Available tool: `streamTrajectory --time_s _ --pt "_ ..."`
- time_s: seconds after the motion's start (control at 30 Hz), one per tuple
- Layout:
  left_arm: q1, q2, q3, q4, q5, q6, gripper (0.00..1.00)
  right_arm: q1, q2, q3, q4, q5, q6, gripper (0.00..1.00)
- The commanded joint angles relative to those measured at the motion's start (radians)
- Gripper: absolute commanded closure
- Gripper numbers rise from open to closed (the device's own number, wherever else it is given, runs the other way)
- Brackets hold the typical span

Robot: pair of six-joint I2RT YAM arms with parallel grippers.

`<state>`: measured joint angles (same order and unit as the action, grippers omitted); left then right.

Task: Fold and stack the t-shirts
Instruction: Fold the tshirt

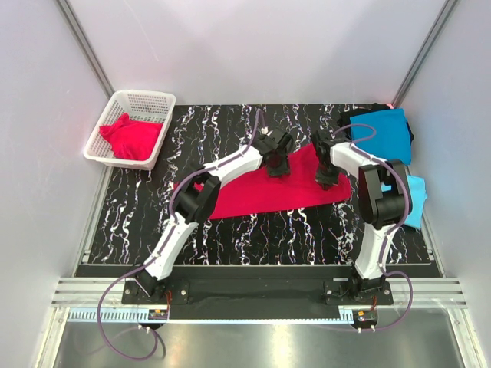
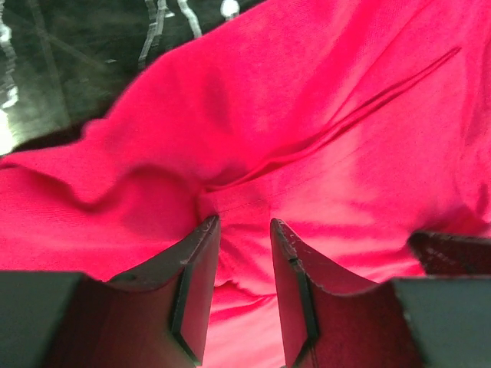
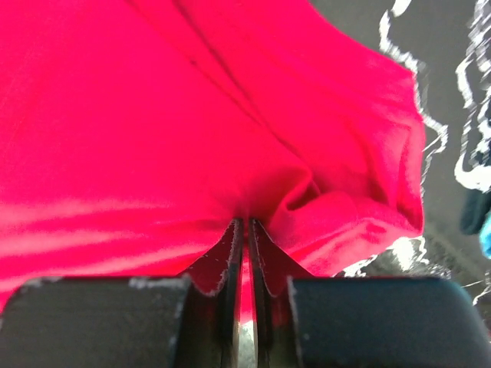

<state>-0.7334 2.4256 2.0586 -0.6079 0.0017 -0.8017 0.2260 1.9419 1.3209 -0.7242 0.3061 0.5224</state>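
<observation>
Bright, even light fell from above; shadows were faint and soft. The front rail [image 1: 253,317] glared white. In both wrist views the red shirt [image 2: 322,138] looked oversaturated and slightly soft, the table [image 2: 61,69] behind it blurred.

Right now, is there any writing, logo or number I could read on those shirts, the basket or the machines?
None: no text can be read in any view.
Plain, with no print or label showing: red t-shirt, second red t-shirt, white basket, teal t-shirt, light blue t-shirt.
Too small to read, if marked at all: small boxes under the arm bases.
</observation>
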Motion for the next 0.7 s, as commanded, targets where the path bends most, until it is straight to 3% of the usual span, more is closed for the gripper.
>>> streamTrajectory --time_s 0.0,0.37,0.53,0.67 --pt "0.038 0.016 0.034 -0.110 -0.081 -0.031 0.61 -0.023 0.057 0.067 -0.083 0.148 0.005 0.88" --pt "0.066 -0.037 0.054 -0.099 -0.057 0.070 0.62 -0.027 0.051 0.149 -0.060 0.059 -0.056 0.91" --pt "0.074 -0.181 0.020 -0.099 -0.158 0.153 0.62 -0.025 -0.010 0.198 -0.047 -0.001 -0.078 0.90" --pt "0.094 -0.333 -0.139 -0.101 -0.210 0.182 0.61 -0.019 -0.073 0.213 -0.049 -0.027 -0.091 0.88"
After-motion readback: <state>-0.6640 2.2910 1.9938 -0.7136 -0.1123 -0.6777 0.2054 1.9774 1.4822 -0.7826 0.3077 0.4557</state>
